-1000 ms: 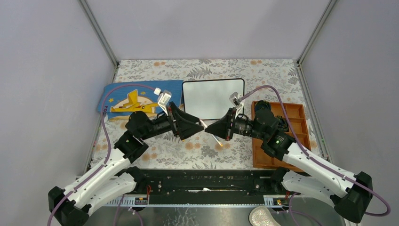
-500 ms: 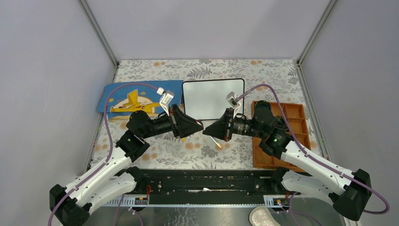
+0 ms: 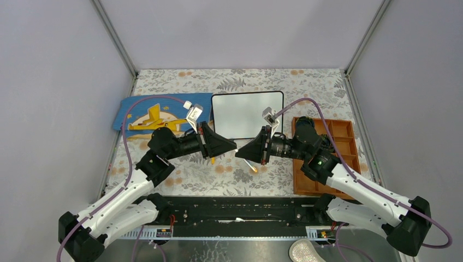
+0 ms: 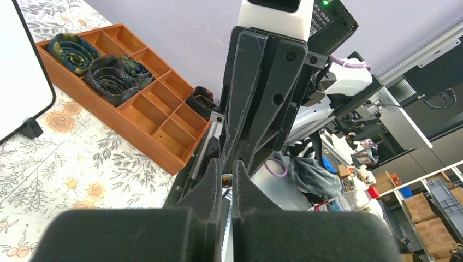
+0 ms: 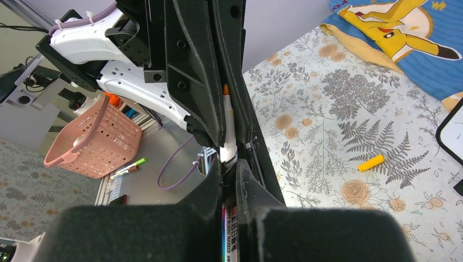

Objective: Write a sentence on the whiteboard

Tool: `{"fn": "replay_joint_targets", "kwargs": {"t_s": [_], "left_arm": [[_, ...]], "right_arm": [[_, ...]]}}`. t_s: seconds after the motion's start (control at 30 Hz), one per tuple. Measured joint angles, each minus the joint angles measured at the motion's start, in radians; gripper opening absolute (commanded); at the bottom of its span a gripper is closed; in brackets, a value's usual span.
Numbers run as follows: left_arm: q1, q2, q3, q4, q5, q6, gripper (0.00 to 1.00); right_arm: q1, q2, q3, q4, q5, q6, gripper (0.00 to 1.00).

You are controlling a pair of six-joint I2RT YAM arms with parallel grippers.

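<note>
The whiteboard (image 3: 247, 113) lies flat at the back centre, its face plain white; the sentence is out of view. An edge of the whiteboard (image 4: 16, 65) also shows in the left wrist view. In front of it my two grippers meet tip to tip above the table. My right gripper (image 3: 238, 153) (image 5: 228, 164) is shut on a white marker (image 5: 227, 125) with an orange tip. My left gripper (image 3: 233, 146) (image 4: 227, 164) is shut on that marker's front part, whose round end (image 4: 227, 179) shows between its fingertips. The marker's orange rear end (image 3: 254, 170) sticks out below.
An orange cap (image 3: 213, 160) (image 5: 371, 162) lies loose on the floral cloth. A blue mat with a yellow figure (image 3: 158, 114) sits at the back left. A wooden tray (image 3: 338, 136) (image 4: 131, 98) with rolled items stands at the right.
My left gripper has gone from wide open to shut on the marker's front part and edged right. The right gripper stayed shut on the marker and shifted slightly left.
</note>
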Motion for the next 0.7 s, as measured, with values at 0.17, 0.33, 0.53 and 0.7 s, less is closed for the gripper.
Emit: {"fn": "replay_joint_targets", "kwargs": {"t_s": [0.17, 0.33, 0.53, 0.7], "left_arm": [[0.0, -0.001, 0.0, 0.007, -0.001, -0.014, 0.0], [0.0, -0.008, -0.001, 0.006, -0.024, -0.018, 0.0], [0.0, -0.05, -0.001, 0.006, -0.128, -0.033, 0.0], [0.0, -0.1, -0.003, 0.023, -0.295, -0.105, 0.0]], "right_arm": [[0.001, -0.004, 0.0, 0.0, 0.0, -0.004, 0.15], [0.002, -0.009, 0.0, 0.0, 0.007, 0.019, 0.72], [0.003, -0.035, 0.0, 0.033, 0.047, 0.075, 0.83], [0.003, -0.085, -0.017, 0.146, 0.15, 0.145, 0.83]]}}
